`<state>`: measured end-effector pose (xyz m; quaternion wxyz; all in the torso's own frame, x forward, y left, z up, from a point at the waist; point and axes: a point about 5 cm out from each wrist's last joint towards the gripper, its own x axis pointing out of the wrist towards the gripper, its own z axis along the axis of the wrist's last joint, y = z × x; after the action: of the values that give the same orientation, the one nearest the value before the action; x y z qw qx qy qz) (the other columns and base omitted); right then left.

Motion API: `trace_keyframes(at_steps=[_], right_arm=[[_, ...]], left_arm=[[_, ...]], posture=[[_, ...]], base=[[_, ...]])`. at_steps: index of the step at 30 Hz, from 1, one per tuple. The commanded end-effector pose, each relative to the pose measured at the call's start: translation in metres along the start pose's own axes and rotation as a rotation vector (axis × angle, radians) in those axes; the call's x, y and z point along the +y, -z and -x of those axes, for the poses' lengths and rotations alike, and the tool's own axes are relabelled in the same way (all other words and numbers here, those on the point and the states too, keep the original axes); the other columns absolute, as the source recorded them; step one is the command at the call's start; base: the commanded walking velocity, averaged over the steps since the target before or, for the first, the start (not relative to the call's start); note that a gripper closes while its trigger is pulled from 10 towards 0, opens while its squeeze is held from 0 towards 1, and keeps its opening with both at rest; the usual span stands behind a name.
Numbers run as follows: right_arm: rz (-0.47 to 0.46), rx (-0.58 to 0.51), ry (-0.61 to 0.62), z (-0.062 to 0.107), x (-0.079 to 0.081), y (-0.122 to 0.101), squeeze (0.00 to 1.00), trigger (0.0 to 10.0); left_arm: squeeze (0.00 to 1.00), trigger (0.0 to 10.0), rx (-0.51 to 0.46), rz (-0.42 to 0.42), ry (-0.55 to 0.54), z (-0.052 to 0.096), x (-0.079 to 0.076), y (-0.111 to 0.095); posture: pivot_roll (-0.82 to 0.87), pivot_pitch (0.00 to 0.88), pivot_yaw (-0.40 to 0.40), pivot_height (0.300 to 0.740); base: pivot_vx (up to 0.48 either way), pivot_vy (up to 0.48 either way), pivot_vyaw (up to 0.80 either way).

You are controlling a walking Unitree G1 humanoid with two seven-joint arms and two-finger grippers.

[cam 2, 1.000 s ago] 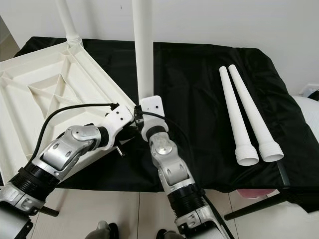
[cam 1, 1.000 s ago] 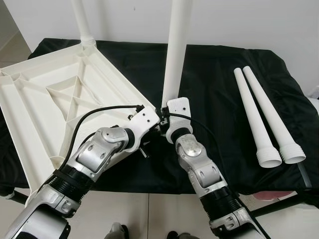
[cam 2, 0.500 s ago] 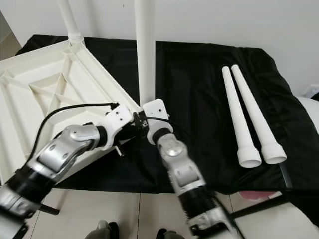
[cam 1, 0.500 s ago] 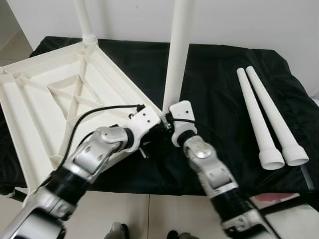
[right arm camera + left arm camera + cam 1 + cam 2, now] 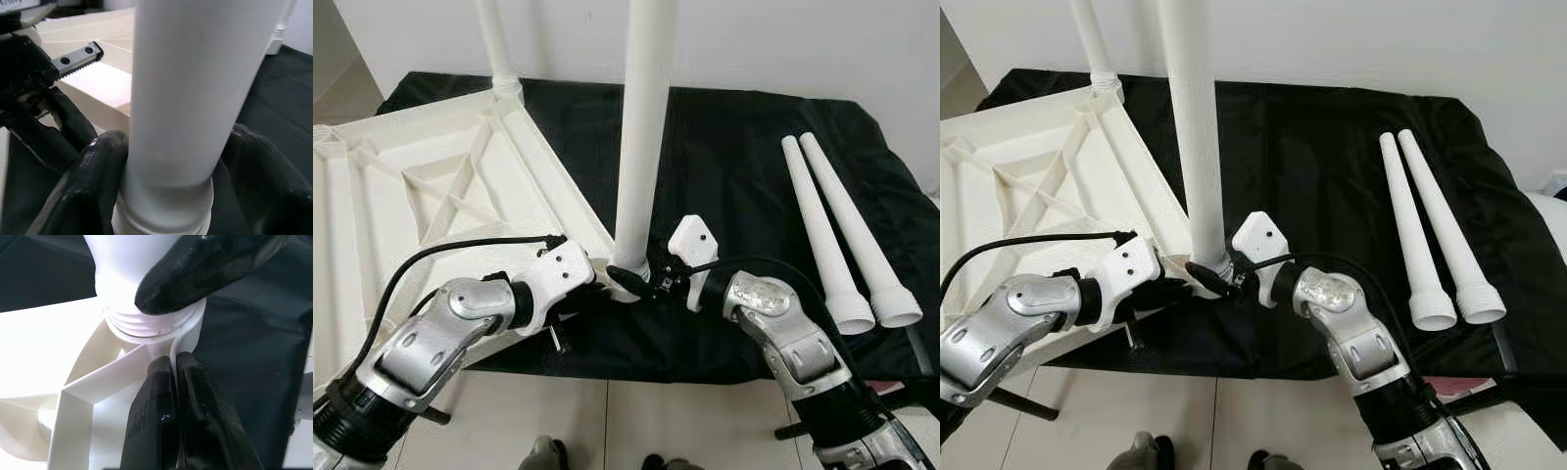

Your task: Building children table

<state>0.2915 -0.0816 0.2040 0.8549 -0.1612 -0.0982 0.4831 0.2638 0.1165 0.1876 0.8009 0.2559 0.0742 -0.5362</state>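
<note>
White leg clamped at base by right gripper; tabletop rib pinched by left gripper.

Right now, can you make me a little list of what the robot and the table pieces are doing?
table top: white ribbed table top lies upside down on the black cloth
far leg: one leg stands upright in the far corner
near leg: second leg stands upright in the near corner socket, threads showing at its base
right gripper: right gripper shut on the near leg's base
left gripper: left gripper pinches the table top's corner rim
spare legs: two loose legs lie side by side on the robot's right
</note>
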Motion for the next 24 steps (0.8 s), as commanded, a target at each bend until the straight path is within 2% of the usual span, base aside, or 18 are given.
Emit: trace_keyframes(at_steps=[1,5,6,8,12,13,15,17,21,22,23,24], right_arm=[[-0.008,-0.013,-0.007,0.002,-0.003,-0.004,0.0,10.0],[-0.037,-0.025,-0.033,0.002,0.0,-0.003,0.0,9.6],[-0.067,-0.034,-0.038,0.002,0.001,-0.003,0.0,0.0],[-0.118,-0.043,-0.045,0.002,0.005,0.0,0.0,0.0],[-0.138,-0.041,-0.044,0.001,0.007,0.003,0.0,0.0],[-0.148,0.014,0.018,-0.002,0.008,0.016,0.0,0.0],[-0.145,0.04,0.047,-0.003,0.009,0.021,0.0,0.0],[-0.125,0.119,0.155,-0.007,0.009,0.037,0.0,0.0],[-0.128,0.148,0.196,-0.01,0.011,0.044,0.0,0.0],[-0.123,0.18,0.241,-0.012,0.013,0.05,0.0,0.0],[-0.148,0.259,0.369,-0.017,0.013,0.064,0.0,0.0],[-0.148,0.259,0.369,-0.017,0.013,0.064,0.0,0.0]], left_arm=[[0.0,0.0,-0.077,-0.088,0.197,0.007,-0.013,-0.019],[0.0,0.0,-0.075,-0.086,0.191,0.009,-0.015,-0.019],[0.0,0.0,-0.076,-0.084,0.185,0.009,-0.014,-0.019],[0.0,0.0,-0.078,-0.079,0.174,0.008,-0.014,-0.019],[0.0,0.0,-0.081,-0.076,0.171,0.007,-0.014,-0.02],[0.0,0.0,-0.095,-0.063,0.154,0.002,-0.013,-0.021],[0.0,0.0,-0.101,-0.057,0.145,0.0,-0.012,-0.021],[0.0,0.0,-0.119,-0.039,0.103,-0.009,-0.006,-0.024],[0.0,0.0,-0.128,-0.03,0.088,-0.014,-0.003,-0.025],[0.0,0.0,-0.133,-0.021,0.066,-0.02,0.001,-0.025],[0.0,0.0,-0.138,-0.008,0.043,-0.031,0.006,-0.027],[0.0,0.0,-0.138,-0.008,0.043,-0.031,0.006,-0.027]], posture=[[0.09,0.174,-0.032,0.74],[0.09,0.174,-0.035,0.74],[0.09,0.174,-0.035,0.74],[0.09,0.174,-0.035,0.74],[0.09,0.175,-0.034,0.74],[0.08,0.176,-0.033,0.74],[0.08,0.176,-0.033,0.74],[0.08,0.179,-0.031,0.74],[0.08,0.18,-0.03,0.74],[0.07,0.181,-0.029,0.74],[0.07,0.183,-0.027,0.74],[0.07,0.183,-0.027,0.74]], base=[[0.0,0.0,0.0],[0.0,0.0,0.0],[0.0,0.0,0.0],[0.0,0.0,0.0],[0.0,0.0,0.0],[0.0,0.0,0.0],[0.0,0.0,0.0],[0.0,0.0,0.0],[0.0,0.0,0.0],[0.0,0.0,0.0],[0.0,0.0,0.0],[0.0,0.0,0.0]])
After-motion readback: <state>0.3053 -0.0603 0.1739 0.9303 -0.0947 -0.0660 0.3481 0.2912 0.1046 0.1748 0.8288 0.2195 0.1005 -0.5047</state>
